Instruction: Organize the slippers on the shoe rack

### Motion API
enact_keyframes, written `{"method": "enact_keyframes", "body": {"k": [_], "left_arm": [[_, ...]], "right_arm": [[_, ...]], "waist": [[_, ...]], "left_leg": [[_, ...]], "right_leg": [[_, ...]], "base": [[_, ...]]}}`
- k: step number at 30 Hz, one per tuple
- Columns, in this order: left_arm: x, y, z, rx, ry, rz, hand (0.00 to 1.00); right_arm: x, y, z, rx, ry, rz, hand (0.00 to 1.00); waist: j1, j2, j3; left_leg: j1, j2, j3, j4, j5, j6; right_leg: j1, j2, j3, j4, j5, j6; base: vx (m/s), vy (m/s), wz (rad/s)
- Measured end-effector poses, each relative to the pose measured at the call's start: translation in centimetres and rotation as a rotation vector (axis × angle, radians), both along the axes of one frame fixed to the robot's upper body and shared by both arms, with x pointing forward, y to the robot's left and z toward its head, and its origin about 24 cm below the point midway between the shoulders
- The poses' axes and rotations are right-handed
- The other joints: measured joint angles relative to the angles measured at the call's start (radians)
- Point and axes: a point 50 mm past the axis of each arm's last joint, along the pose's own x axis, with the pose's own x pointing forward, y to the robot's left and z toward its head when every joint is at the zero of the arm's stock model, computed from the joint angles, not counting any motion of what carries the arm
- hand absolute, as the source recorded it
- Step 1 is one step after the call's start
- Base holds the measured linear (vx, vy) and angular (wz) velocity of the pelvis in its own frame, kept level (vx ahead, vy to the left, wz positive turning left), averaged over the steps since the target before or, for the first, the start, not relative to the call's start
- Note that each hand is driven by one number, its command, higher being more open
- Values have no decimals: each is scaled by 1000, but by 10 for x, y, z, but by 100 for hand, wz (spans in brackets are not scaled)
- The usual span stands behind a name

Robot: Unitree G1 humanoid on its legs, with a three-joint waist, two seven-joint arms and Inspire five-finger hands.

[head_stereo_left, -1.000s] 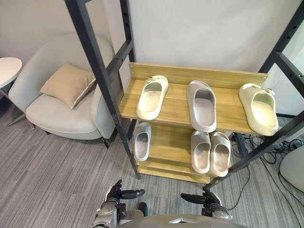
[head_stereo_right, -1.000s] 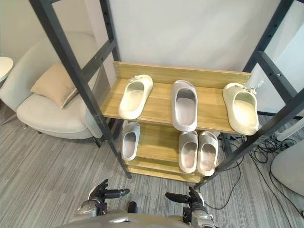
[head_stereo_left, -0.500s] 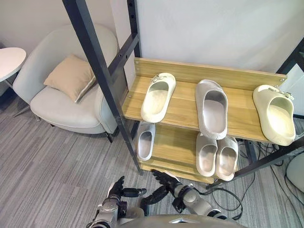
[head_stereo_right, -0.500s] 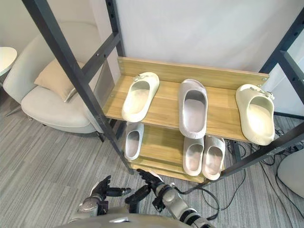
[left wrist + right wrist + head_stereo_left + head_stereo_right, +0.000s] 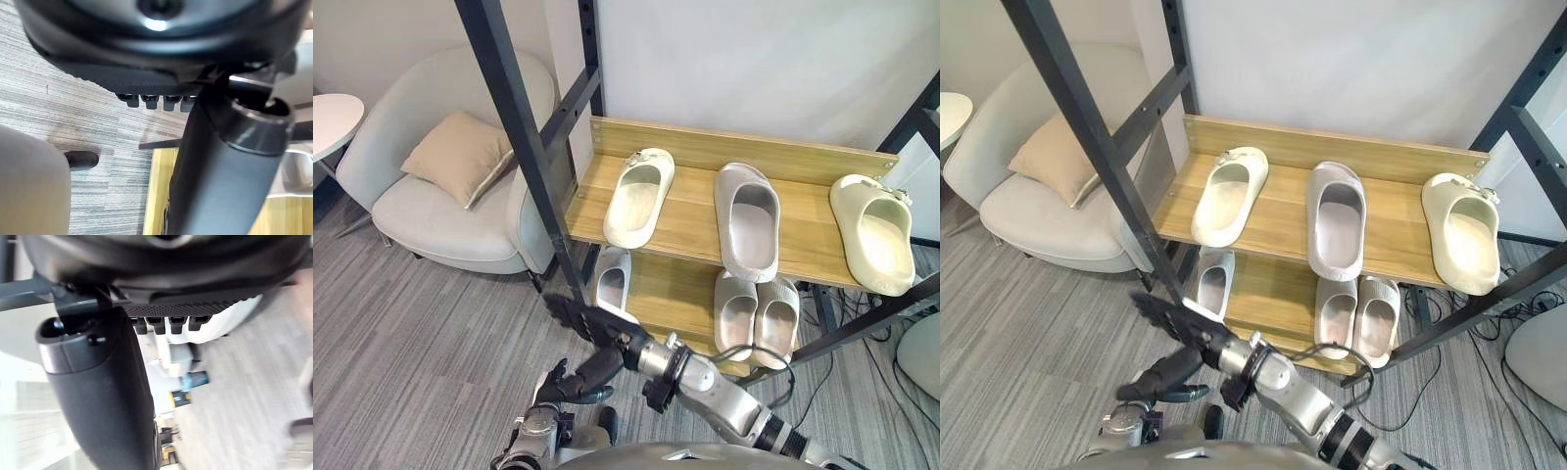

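Slippers on both boards of the shoe rack (image 5: 522,137), six in all. On the upper shelf (image 5: 689,223), three well apart: cream slipper (image 5: 639,193) at the left, toe far and turned a little to the right; grey slipper (image 5: 750,221) in the middle, toe far; second cream slipper (image 5: 873,233) at the right end. On the lower shelf (image 5: 671,294), pale slipper (image 5: 613,279) alone at the left, toe far. At the right, grey pair (image 5: 736,311) side by side and touching, below the grey slipper.

Right hand (image 5: 607,333) stretched in from the right across to the left, just near of the lower shelf's left end and close to the rack's black front post. Fingers (image 5: 570,311) straight and fanned apart, thumb (image 5: 597,367) held away on the near side, nothing in its hold. Overlaps the pale slipper's heel in both eye views; contact with it not to be told.

Left hand (image 5: 551,384) low at the near edge, just near of the right thumb, fingers loose and relaxed, holding nothing.

Left of the rack, pale armchair (image 5: 431,206) with tan cushion (image 5: 460,157) on its seat. Rim of round white table (image 5: 331,117) at the far left. Grey striped carpet (image 5: 411,333) under all of it, white wall (image 5: 754,69) behind the rack.
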Motion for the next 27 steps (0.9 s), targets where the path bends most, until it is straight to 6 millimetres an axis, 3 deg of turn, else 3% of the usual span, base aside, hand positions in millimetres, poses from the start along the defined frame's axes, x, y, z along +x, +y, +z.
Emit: {"method": "enact_keyframes", "body": {"k": [4,7,14,20,22,27], "left_arm": [[-1,-4,-2,0,18,-39,100],[-5,-3,-3,-1,30,-37,100],[-10,-9,-5,-12,42,-54,100],[-12,-13,-6,-25,50,-73,100],[-14,-13,-7,-30,54,-72,100],[-13,-17,-6,-45,52,-109,100]], "right_arm": [[8,-32,70,248,-220,-75,100],[14,-54,94,346,-329,-202,100],[13,-69,119,483,-441,-364,100],[9,-108,145,613,-626,-660,100],[10,-117,146,589,-666,-735,100],[11,-138,151,344,-886,-920,100]], "waist": [[-18,8,-4],[-37,13,-6],[-58,44,-23],[-77,51,-27],[-87,56,-27],[-87,60,-30]], "left_leg": [[2,1,11,11,-2,1],[11,4,14,22,-11,-2],[27,20,36,22,-14,-9],[32,29,41,18,-12,-15],[37,30,45,14,-12,-16],[43,35,48,5,-11,-17]], "right_leg": [[0,1,14,5,1,-2],[11,2,18,4,2,-3],[15,14,42,8,3,-13],[15,21,49,6,4,-18],[17,24,53,5,5,-18],[22,30,56,-5,8,-22]], "base": [[-5,-13,-10],[-33,-14,-6],[-39,-13,-10],[-7,-11,-3],[3,-17,-7],[1,-9,-2]]}}
